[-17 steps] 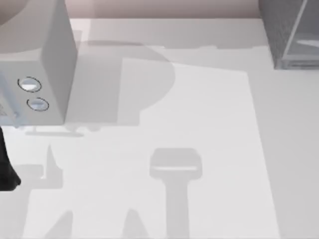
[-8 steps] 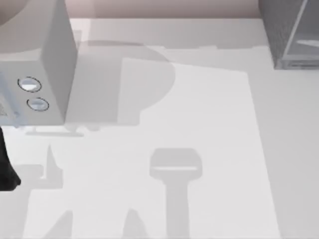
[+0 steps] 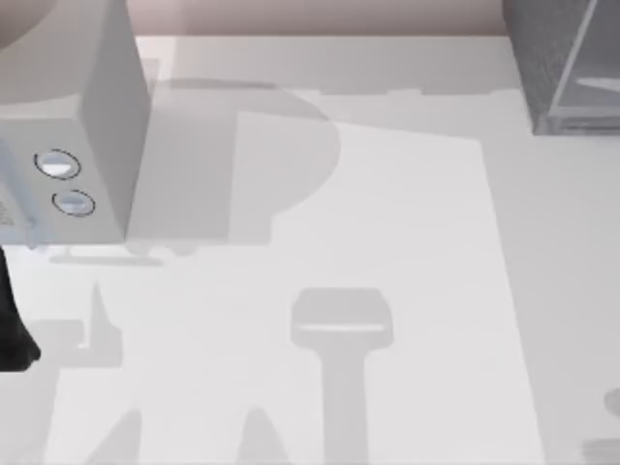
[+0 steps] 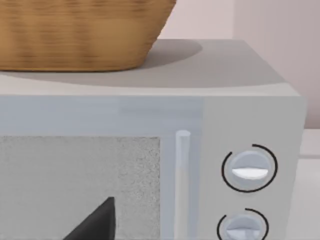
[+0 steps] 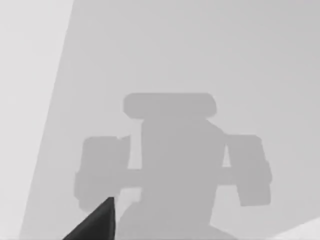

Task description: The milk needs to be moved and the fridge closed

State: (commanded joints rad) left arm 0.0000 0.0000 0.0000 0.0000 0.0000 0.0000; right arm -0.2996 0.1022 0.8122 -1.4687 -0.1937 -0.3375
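A faint grey shadow has crept onto the counter [image 3: 407, 242] at its near right corner since a second ago; everything else lies as it did. The left arm [image 3: 12, 329] stays put at the counter's left edge, a dark shape just in front of the microwave [image 3: 87, 126]. That pale grey box with two round dials [image 3: 58, 165] occupies the far left corner.

From the left wrist, the left hand [image 4: 95, 225] appears as one dark wedge held level before the microwave's speckled door window, close to the front, with the upright door handle [image 4: 182, 185] and the dials beside it. A woven basket [image 4: 75, 35] sits on the microwave's roof. Whether this hand is apart or together cannot be told.

The right hand [image 5: 95, 222] shows the same dark wedge in the right wrist view, pointed down at bare counter. A blocky shadow of arm and hand lies on the surface beneath it. Its state, too, cannot be told.

The fridge [image 3: 562, 68], dark grey and speckled with a pale silvery panel and light frame edges, stands at the counter's far right corner, well apart from the microwave.
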